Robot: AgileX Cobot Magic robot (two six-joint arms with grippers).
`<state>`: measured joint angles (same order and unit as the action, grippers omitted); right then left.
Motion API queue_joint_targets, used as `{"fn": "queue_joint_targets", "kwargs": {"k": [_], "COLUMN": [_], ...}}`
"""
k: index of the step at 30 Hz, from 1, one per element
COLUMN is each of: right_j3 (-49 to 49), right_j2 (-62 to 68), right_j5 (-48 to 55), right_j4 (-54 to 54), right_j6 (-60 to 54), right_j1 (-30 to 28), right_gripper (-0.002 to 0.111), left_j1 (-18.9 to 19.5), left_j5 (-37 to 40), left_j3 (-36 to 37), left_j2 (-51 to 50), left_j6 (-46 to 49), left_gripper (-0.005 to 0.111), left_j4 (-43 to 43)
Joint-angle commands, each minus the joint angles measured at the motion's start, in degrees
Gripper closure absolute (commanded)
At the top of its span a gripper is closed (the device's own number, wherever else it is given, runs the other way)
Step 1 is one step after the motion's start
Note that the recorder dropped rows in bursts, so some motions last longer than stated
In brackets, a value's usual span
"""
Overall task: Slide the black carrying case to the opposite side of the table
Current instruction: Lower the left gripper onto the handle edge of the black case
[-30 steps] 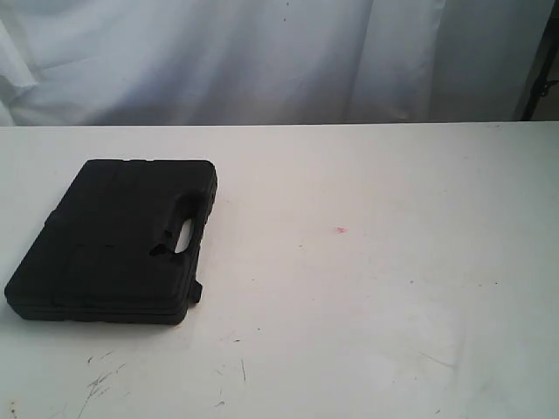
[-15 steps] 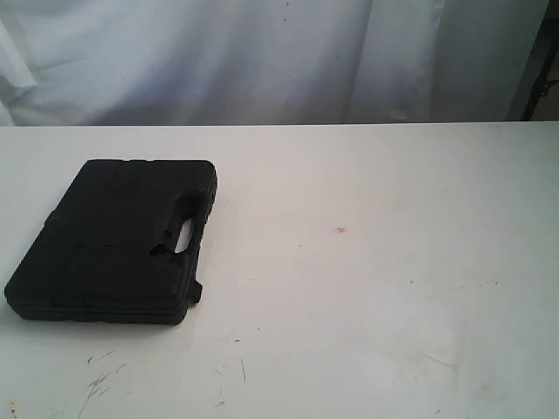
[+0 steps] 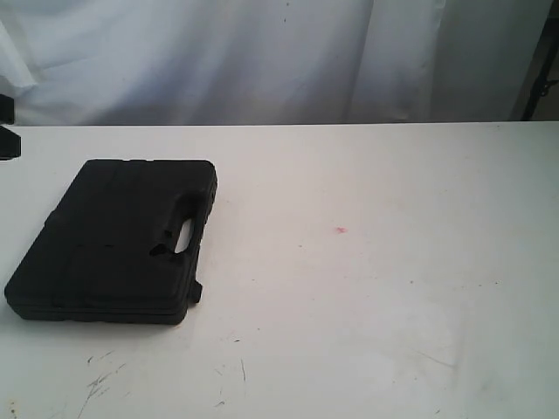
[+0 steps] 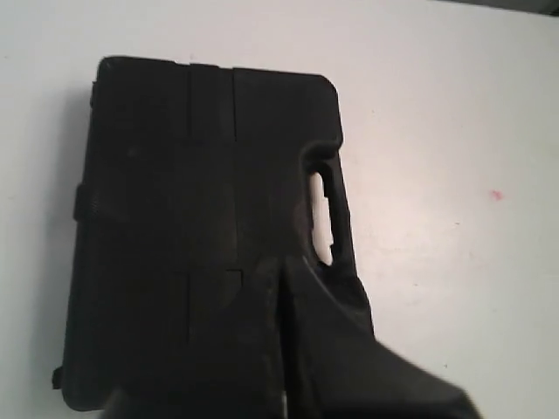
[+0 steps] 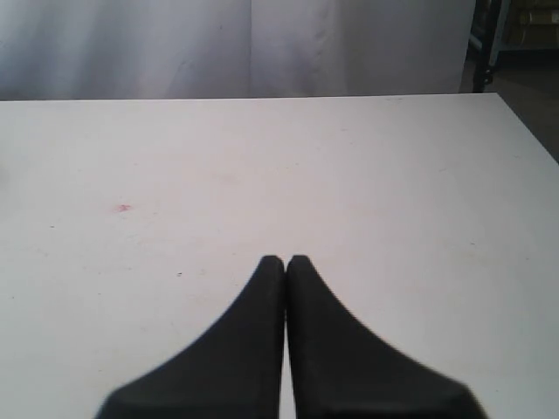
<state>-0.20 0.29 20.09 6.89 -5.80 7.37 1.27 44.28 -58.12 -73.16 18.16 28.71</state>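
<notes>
The flat black case [image 3: 113,240] lies on the left part of the white table [image 3: 376,297], its handle slot [image 3: 184,234] along the edge facing the table's middle. A dark bit of the left arm [image 3: 7,131] shows at the exterior view's left edge, apart from the case. In the left wrist view the case [image 4: 192,183] takes up the left and middle of the picture and my left gripper [image 4: 279,266] hangs above it, fingers pressed together, holding nothing. My right gripper [image 5: 286,260] is shut and empty over bare table; it is out of the exterior view.
A tiny red dot [image 3: 341,230] marks the table right of the case; the dot [image 5: 122,208] also shows in the right wrist view. Dark scuff marks [image 3: 100,380] lie near the front edge. A white curtain [image 3: 262,52] hangs behind, and a dark stand [image 3: 543,61] is at the far right.
A dark part of the left arm has come into the exterior view at its left edge. The case has not moved.
</notes>
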Motion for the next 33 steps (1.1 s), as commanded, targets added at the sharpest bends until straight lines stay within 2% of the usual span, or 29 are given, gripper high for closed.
{"fn": "queue_joint_targets", "kwargs": {"k": [1, 12, 19, 24, 31, 33], "right_j3": [0.2, 0.2, 0.2, 0.2, 0.2, 0.2], "right_j2": [-0.3, -0.3, -0.3, -0.3, -0.3, -0.3], "right_j5": [-0.3, -0.3, -0.3, -0.3, -0.3, -0.3], "right_j4": [0.1, 0.1, 0.1, 0.1, 0.1, 0.1], "right_j6": [0.2, 0.2, 0.2, 0.2, 0.2, 0.2], "right_j1": [-0.4, -0.4, -0.4, -0.4, -0.4, -0.4], "right_gripper": [0.108, 0.108, 0.108, 0.108, 0.108, 0.108], "left_j1": [-2.2, -15.7, -22.1, -24.4, -26.6, -26.6], "left_j5": [5.3, 7.5, 8.3, 8.4, 13.3, 14.3], "left_j3": [-5.8, -16.5, -21.0, -24.5, -32.3, -33.8], "left_j2": [-7.6, -23.9, -31.5, -35.9, -42.1, -44.0], "left_j6": [-4.3, -21.5, -31.8, -34.0, -34.8, -35.0], "left_gripper": [0.107, 0.107, 0.106, 0.104, 0.104, 0.100], "left_j4": [-1.3, -17.1, -25.2, -25.4, -25.6, -25.9]}}
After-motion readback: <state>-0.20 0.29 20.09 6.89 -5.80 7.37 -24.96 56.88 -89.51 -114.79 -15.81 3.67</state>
